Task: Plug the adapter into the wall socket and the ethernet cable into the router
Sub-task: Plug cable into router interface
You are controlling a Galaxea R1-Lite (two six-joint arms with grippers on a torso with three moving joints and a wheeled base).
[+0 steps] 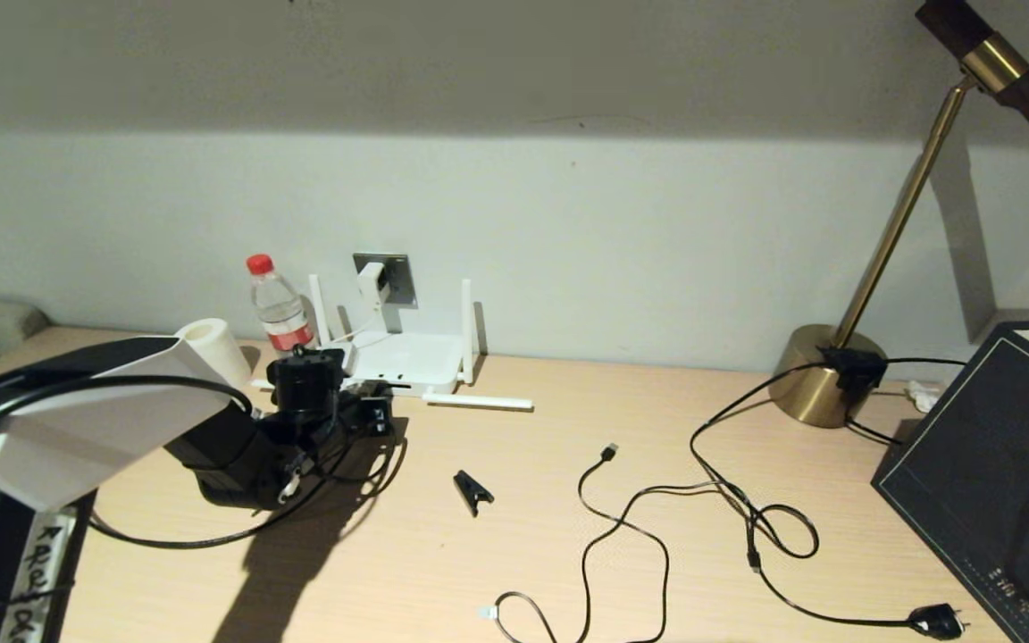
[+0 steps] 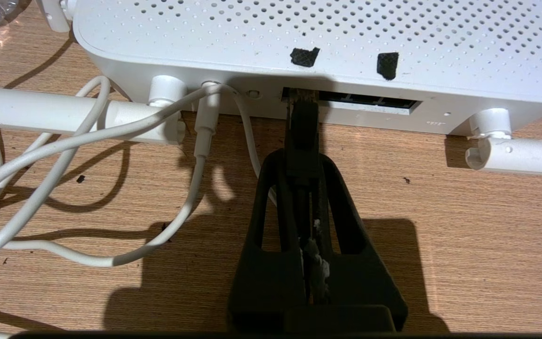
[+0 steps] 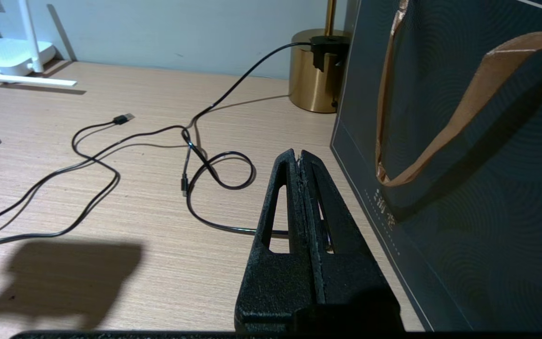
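Note:
The white router (image 1: 407, 357) lies against the wall with two antennas upright and two (image 1: 479, 401) flat on the desk. Above it, the white adapter (image 1: 372, 280) sits in the grey wall socket (image 1: 404, 277), and its white cord (image 2: 64, 146) runs into the router's back. My left gripper (image 2: 303, 162) is shut on the black ethernet cable's connector (image 2: 303, 125), whose tip is at the near end of the router's (image 2: 299, 33) dark port slot (image 2: 370, 101). The cable (image 1: 211, 539) trails back under the left arm. Over at the desk's right side, my right gripper (image 3: 299, 154) is shut and holds nothing.
A water bottle (image 1: 280, 305) and a paper roll (image 1: 213, 348) stand left of the router. A black clip (image 1: 472, 490), a USB-tipped cable (image 1: 608, 452) and a power-plug cable (image 1: 936, 619) lie mid-desk. A brass lamp (image 1: 823, 384) and a dark bag (image 1: 988, 446) fill the right.

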